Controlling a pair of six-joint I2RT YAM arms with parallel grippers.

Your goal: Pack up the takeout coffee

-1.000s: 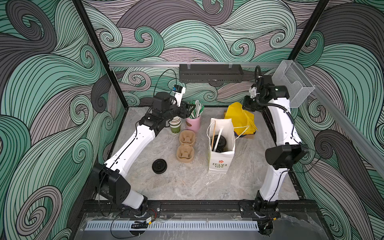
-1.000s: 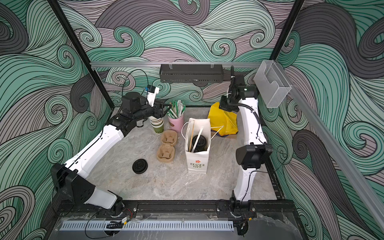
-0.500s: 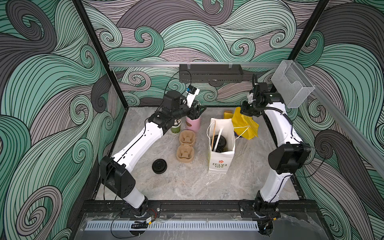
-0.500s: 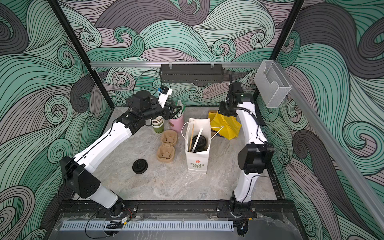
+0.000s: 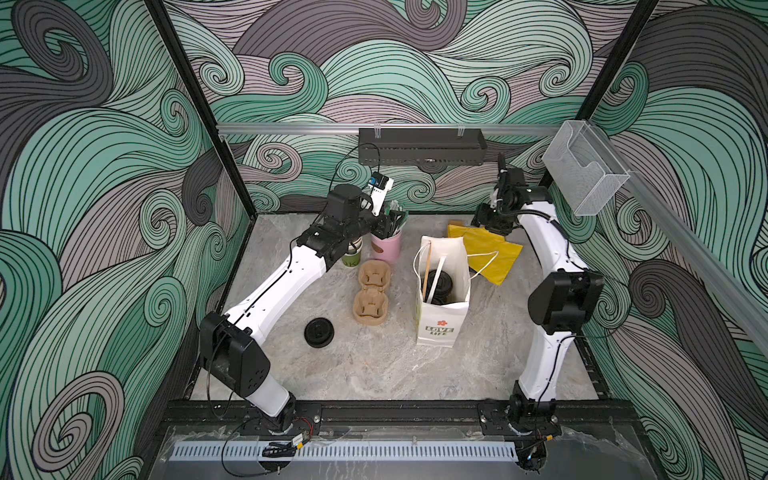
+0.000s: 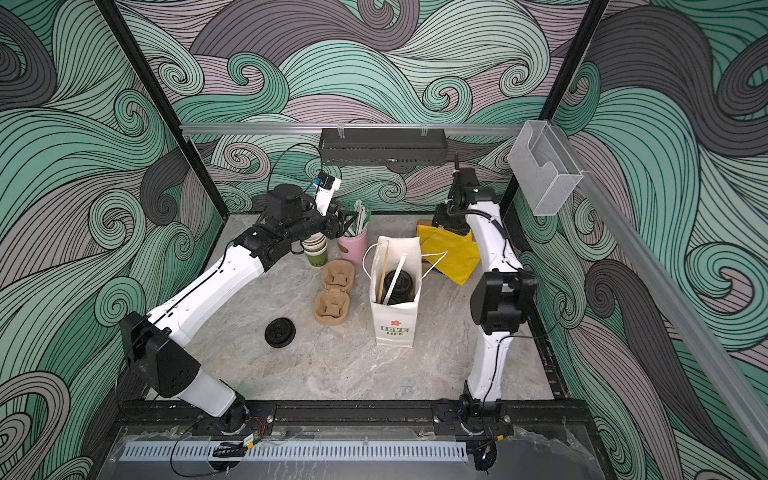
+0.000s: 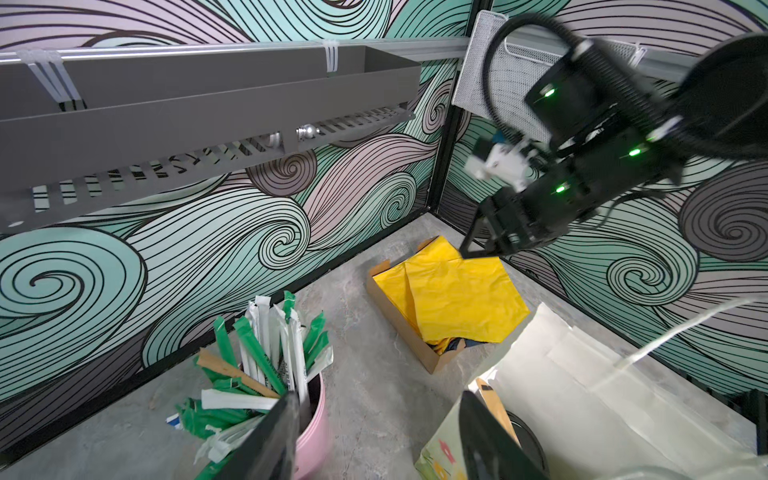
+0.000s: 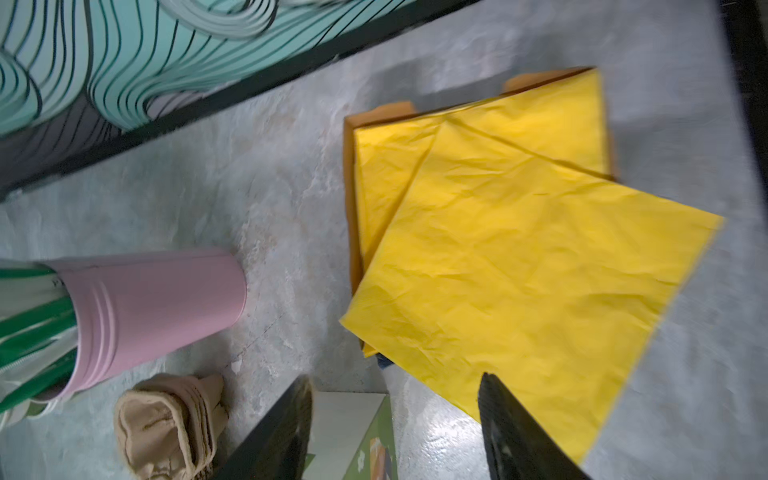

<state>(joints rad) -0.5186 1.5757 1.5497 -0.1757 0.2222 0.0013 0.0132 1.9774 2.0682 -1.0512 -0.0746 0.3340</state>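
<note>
left gripper (image 7: pixel 378 399) and right gripper (image 8: pixel 395 380) both spread, empty. one stack of olive-green cups (image 5: pixel 351 259), one loose black lid (image 5: pixel 318 332), one pulp carrier (image 5: pixel 374 274), one pink straw cup (image 5: pixel 386 248).

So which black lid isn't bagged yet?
The loose lid, flat on the table left of the pulp carrier. The other lid sits inside the white bag.

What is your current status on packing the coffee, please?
Left gripper open over pink straw cup; right gripper open above yellow napkins. One lidded cup in white bag. Green cups outside, partly under left arm; loose black lid on table.
</note>
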